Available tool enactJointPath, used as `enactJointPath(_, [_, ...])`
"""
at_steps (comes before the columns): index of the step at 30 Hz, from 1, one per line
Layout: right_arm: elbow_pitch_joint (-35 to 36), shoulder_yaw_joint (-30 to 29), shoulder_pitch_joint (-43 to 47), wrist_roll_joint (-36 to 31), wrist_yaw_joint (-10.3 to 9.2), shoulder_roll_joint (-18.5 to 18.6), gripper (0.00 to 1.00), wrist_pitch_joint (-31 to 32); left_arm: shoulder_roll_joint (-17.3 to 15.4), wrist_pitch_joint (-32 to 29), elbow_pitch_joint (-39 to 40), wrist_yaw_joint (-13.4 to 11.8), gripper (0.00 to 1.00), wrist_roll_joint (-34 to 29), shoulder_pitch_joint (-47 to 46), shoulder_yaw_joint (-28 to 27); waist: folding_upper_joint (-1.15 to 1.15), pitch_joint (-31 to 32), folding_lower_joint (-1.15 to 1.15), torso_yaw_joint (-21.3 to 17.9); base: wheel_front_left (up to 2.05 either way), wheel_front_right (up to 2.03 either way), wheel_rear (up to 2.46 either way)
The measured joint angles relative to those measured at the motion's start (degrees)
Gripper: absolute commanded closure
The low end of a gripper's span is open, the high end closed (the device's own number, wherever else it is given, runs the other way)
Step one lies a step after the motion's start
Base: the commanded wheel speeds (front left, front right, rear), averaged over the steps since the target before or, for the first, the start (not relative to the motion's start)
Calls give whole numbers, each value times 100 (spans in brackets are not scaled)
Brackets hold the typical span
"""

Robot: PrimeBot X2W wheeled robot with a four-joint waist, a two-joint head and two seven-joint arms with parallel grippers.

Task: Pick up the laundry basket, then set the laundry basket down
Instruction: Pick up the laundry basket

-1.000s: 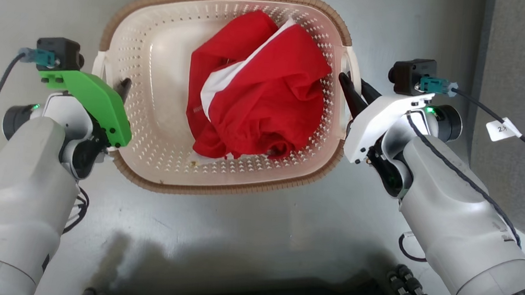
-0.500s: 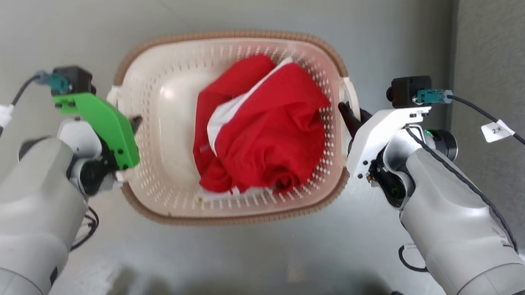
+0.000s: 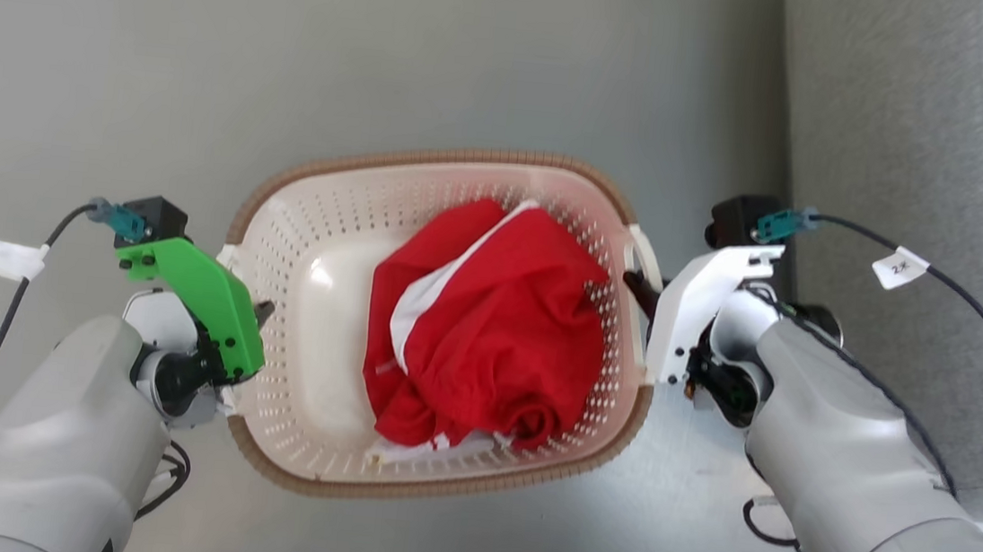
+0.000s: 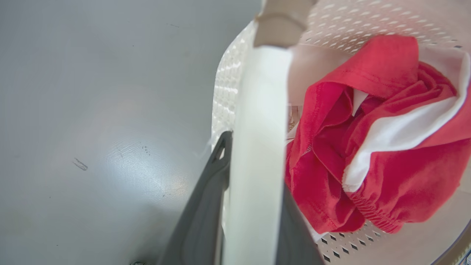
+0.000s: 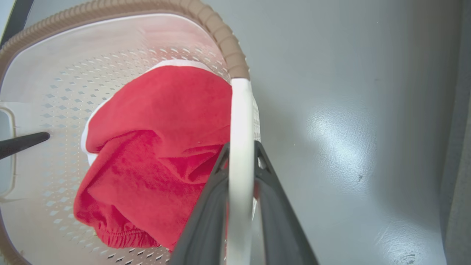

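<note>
Two grips: my left gripper (image 4: pixel 254 162) was clamped across the left handle (image 4: pixel 259 103), my right gripper (image 5: pixel 241 147) across the right handle (image 5: pixel 240 110). The laundry basket (image 3: pixel 309 295) lay between them above grey floor (image 3: pixel 476 58), lift-off unclear, red garment (image 3: pixel 494 339) inside. Probably light, stiff, slick plastic; handles were the hold. Writing on the cable tag (image 3: pixel 900 267) unreadable.

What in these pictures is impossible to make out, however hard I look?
- Whether the laundry basket touches the grey floor: the head view looks straight down, so the basket's own body hides its underside.
- What lies under the red cloth: all three views, the cloth covers it.
- Most of the left gripper: head view, the green mount covers its fingers.
- One left finger's tip: left wrist view, the blurred white handle hides it.
</note>
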State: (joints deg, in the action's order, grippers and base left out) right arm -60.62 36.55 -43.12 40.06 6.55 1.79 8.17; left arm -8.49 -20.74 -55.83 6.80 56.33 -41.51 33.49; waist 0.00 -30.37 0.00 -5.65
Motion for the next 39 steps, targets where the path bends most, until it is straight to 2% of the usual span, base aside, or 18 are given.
enactJointPath(15, [-267,73,164,412,52,-20,100,706,33,-369,-145,0,100,349,255,123,0,976,0,-50,0,0,0])
enactJointPath(39, [-568,107,705,883,99,-64,100,1370,189,-866,-532,0,100,706,893,246,0,2471,0,-114,0,0,0])
